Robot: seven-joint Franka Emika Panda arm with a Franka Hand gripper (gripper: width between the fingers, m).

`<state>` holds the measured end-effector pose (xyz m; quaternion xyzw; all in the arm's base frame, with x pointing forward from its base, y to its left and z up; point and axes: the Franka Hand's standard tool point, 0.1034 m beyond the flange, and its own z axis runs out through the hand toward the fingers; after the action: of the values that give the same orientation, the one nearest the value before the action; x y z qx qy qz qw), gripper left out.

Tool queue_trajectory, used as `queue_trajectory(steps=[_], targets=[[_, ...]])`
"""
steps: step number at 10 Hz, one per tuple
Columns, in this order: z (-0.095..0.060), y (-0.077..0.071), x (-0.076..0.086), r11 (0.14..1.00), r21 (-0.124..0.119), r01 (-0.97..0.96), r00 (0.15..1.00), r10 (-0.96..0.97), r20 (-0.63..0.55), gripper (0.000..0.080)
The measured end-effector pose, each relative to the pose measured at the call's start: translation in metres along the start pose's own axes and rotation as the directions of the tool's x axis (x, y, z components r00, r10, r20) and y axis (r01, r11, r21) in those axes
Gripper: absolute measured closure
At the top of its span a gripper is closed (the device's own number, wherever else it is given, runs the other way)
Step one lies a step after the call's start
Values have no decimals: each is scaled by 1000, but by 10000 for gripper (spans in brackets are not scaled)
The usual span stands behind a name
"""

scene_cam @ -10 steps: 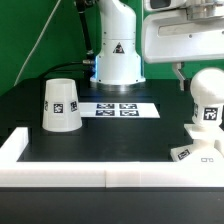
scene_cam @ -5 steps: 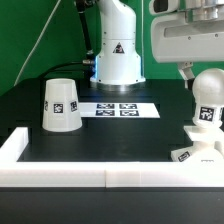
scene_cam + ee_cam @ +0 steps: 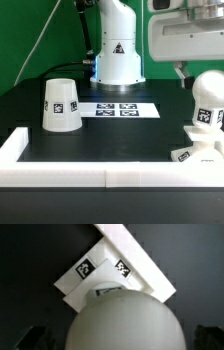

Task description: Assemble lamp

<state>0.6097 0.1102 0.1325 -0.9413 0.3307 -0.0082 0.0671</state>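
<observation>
The rounded white bulb stands upright on the flat square base at the exterior view's right. In the wrist view the bulb fills the foreground, with the tagged base beyond it. My gripper hangs over the bulb's top, open. Its dark fingertips stand apart on either side of the bulb without touching it. The tapered shade stands mouth down at the exterior view's left, far from the gripper.
The marker board lies flat mid-table in front of the white robot body. A raised white wall runs along the front edge and up the left side. Dark tabletop lies between shade and base.
The gripper has turned a little, over the bulb. The bulb has turned and sits slightly lower; the shade has not moved.
</observation>
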Motion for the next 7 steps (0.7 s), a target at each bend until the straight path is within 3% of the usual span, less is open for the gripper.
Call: queue_trajectory(steps=[2, 7], targets=[[-1, -4, -3, 967, -28, 253, 967, -254, -14, 101], [0, -3, -2, 813, -30, 582, 813, -582, -3, 101]])
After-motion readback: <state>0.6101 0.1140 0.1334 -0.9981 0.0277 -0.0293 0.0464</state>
